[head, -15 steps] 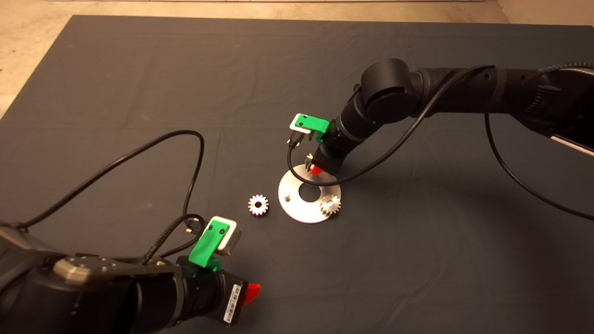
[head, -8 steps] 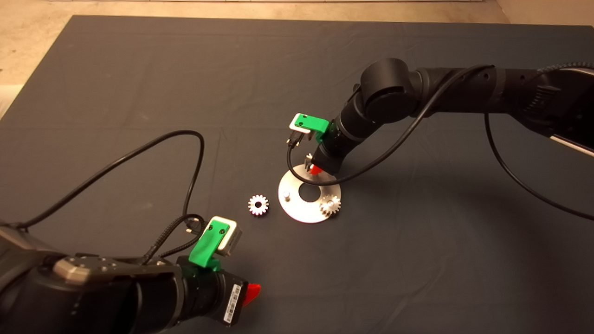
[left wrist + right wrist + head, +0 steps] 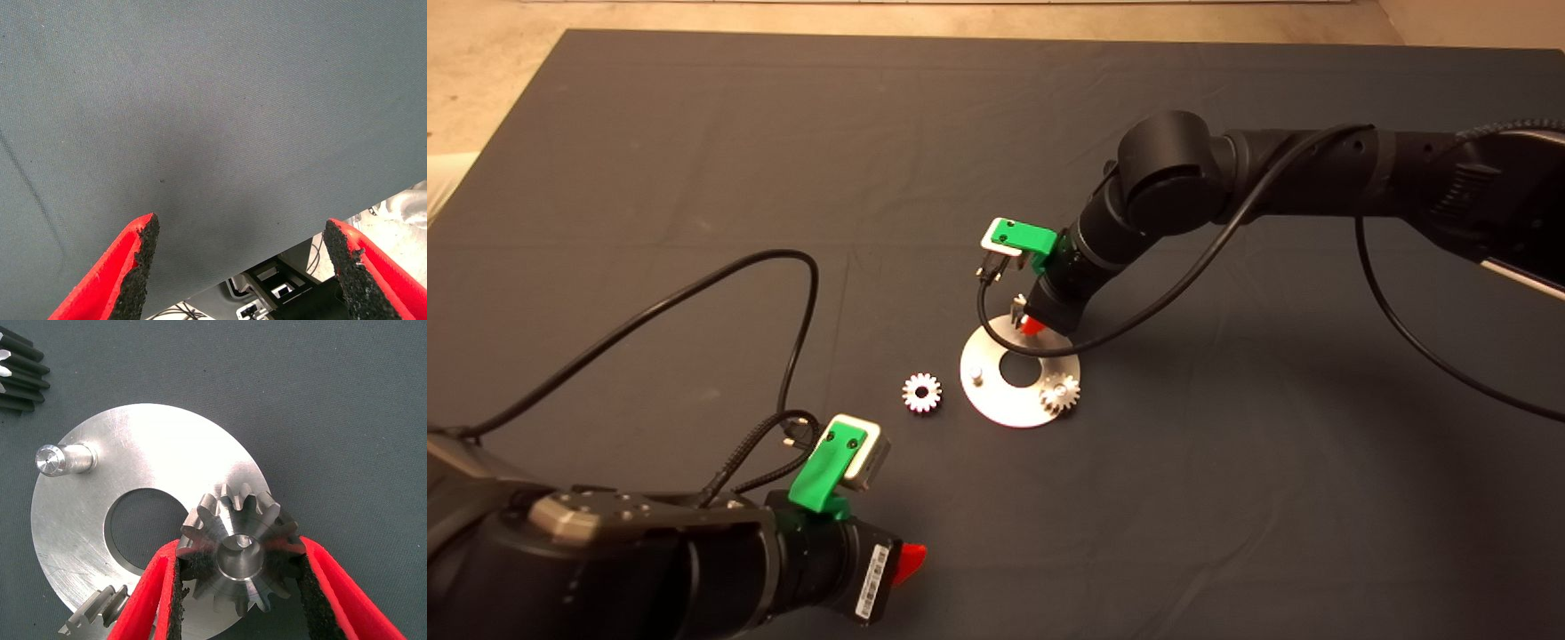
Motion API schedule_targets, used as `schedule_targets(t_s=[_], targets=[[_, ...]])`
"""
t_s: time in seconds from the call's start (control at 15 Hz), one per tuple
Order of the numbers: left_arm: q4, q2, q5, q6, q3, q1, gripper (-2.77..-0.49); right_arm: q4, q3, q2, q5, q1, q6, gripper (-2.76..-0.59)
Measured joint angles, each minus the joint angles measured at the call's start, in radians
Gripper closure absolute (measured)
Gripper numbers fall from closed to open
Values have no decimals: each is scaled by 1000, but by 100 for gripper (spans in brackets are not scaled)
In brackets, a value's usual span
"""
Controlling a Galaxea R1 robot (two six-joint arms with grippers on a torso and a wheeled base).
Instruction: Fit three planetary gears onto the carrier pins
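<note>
The shiny carrier disc (image 3: 1005,402) lies mid-mat. My right gripper (image 3: 1024,322) is shut on a planetary gear (image 3: 233,520) at the disc's far pin. In the right wrist view (image 3: 239,550) a shiny pin top shows inside that gear's bore. I cannot tell whether the gear rests flat on the disc. A second gear (image 3: 1060,392) sits on the near-right pin and shows partly in the right wrist view (image 3: 97,617). The left pin (image 3: 976,373) (image 3: 63,460) is bare. A third gear (image 3: 921,392) (image 3: 20,367) lies on the mat left of the disc. My left gripper (image 3: 907,560) (image 3: 243,247) is open and empty.
The left arm's black cable (image 3: 783,267) loops over the mat left of the loose gear. The right arm's cable (image 3: 1138,311) hangs across the disc's far rim. In the left wrist view the mat's edge (image 3: 373,207) shows, with floor and equipment beyond.
</note>
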Motion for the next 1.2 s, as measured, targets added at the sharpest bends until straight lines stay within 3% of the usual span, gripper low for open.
schedule_targets(t_s=[0.93,1.2], targets=[[0,0,0,-2,0,0,-175,1,0,0,-43,3,-11,-102],[0,0,0,-3,0,0,-175,8,1,0,-78,9,-12,-101]])
